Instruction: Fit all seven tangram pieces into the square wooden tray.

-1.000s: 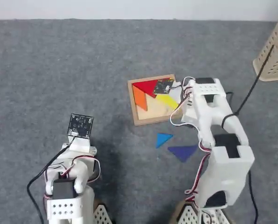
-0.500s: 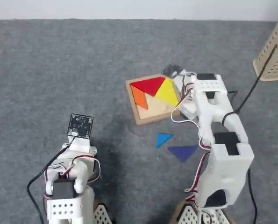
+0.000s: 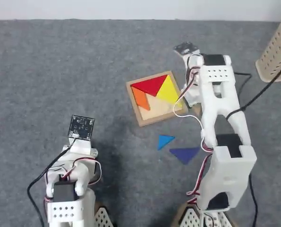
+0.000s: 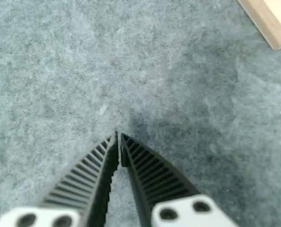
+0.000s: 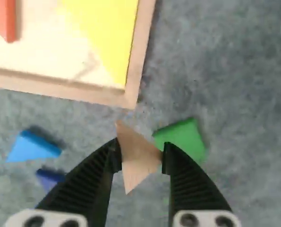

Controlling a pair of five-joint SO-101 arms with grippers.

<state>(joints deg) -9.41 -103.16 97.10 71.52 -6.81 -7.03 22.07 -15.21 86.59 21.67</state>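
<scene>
High view: over the last second the right arm (image 3: 216, 94) has drawn back off the tray (image 3: 157, 111) and now stands along its right side. The tray has turned slightly. The yellow piece (image 3: 169, 93) lies uncovered beside the red piece (image 3: 152, 86) and orange piece (image 3: 141, 98). Judgement: three of seven are seated. The blue triangle (image 3: 165, 141) and navy triangle (image 3: 183, 153) wait near the tray's front edge.

Left wrist view: the left gripper (image 4: 117, 138) is pressed together, idle over bare carpet (image 4: 60, 61).

Right wrist view: the right gripper (image 5: 138, 147) pinches a tan triangle (image 5: 134, 165) just off the tray corner, with a green piece (image 5: 183, 137) beside it. Judgement: tan goes in next.

Surface: grey carpet. There is a pale wall (image 3: 131, 9) at the back and a beige slotted rack (image 3: 277, 47) at the right edge.
</scene>
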